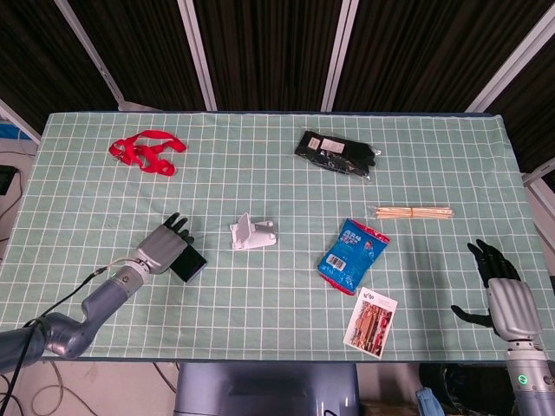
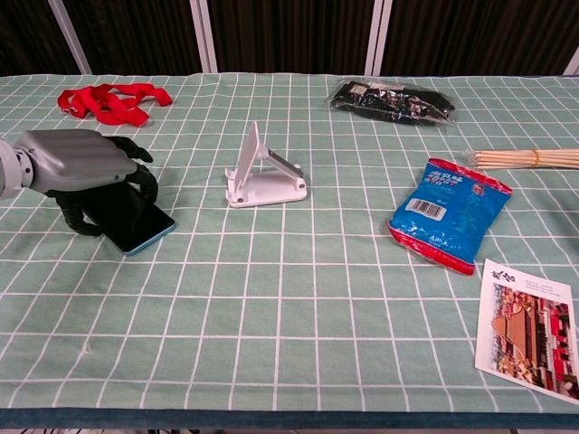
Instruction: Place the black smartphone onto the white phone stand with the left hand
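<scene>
The counter [image 1: 260,347], spread with a pale green cloth ruled in white squares, carries everything. The left hand [image 2: 77,167], grey-shelled with black fingers [image 2: 136,154], lies over the black smartphone [image 2: 136,221] at about eight o'clock on the counter in the head view, fingers curled down around the phone's edges; whether they have truly closed on it or only rest there cannot be told, since the palm hides the contact. The phone lies flat, a thin glossy slab with a bluish rim, its near corner poking out from under the hand. The white phone stand [image 2: 262,176] sits at the phone's three o'clock, near but apart: hard plastic, a tilted back plate and a low lip in front. To do this step well, the fingers probably need to get under the slab's long edges, as a smooth flat phone on cloth gives little purchase; then lift it level, carry it across, tilt it to match the back plate and set its lower edge behind the lip. The right hand [image 1: 503,290] hangs off the counter at four o'clock, fingers apart, holding nothing. At the stand's three o'clock lies a crinkly blue snack bag [image 2: 448,212].
</scene>
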Controlling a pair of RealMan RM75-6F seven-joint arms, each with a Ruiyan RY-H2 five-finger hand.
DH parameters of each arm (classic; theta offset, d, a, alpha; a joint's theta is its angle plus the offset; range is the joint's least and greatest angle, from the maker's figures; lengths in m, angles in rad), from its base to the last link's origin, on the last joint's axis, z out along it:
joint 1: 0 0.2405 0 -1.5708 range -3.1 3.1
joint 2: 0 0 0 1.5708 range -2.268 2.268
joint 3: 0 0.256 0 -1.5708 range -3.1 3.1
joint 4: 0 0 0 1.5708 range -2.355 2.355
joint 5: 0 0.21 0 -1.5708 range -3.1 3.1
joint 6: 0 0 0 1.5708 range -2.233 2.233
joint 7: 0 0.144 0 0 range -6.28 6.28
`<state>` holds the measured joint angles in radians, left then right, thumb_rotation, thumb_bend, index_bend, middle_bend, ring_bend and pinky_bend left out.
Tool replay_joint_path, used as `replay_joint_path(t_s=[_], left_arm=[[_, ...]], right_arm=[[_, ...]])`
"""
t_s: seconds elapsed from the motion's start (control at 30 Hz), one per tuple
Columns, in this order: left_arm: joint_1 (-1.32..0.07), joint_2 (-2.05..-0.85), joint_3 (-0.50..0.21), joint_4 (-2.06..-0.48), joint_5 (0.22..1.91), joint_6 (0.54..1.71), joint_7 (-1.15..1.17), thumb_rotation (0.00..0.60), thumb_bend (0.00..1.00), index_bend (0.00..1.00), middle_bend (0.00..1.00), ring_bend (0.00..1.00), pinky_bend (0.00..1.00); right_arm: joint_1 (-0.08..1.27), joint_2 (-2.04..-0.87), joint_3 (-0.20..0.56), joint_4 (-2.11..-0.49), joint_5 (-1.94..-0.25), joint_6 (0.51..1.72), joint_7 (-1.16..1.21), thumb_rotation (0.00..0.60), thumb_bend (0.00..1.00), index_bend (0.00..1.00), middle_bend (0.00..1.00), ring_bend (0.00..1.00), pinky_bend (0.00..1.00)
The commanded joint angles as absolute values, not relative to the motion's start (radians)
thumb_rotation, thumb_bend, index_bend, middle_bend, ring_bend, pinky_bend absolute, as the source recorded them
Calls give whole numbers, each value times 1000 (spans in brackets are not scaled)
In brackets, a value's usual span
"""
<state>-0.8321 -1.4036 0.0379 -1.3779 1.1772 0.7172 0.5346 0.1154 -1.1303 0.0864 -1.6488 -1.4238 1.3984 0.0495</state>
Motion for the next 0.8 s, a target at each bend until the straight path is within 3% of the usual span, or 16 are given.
replay_joint_path(t_s=[0.03, 0.3, 0.8], left_arm=[[-823, -1408, 37, -1371, 1201, 739, 513, 600, 306, 524, 577, 92, 0], [-809, -1398, 35, -1372, 1251, 778, 476, 600, 377, 629, 681, 165, 0], [-799, -1349, -22, -1465, 1255, 855, 458, 600, 377, 642, 693, 169, 0]], right_arm=[[115, -1130, 86, -1650, -1424, 1398, 51, 600, 101, 0, 0, 0, 147], [115, -1128, 86, -1650, -1425, 1400, 55, 600, 101, 0, 0, 0, 148], [114, -1126, 86, -1651, -1426, 1399, 66, 600, 102, 0, 0, 0, 148]])
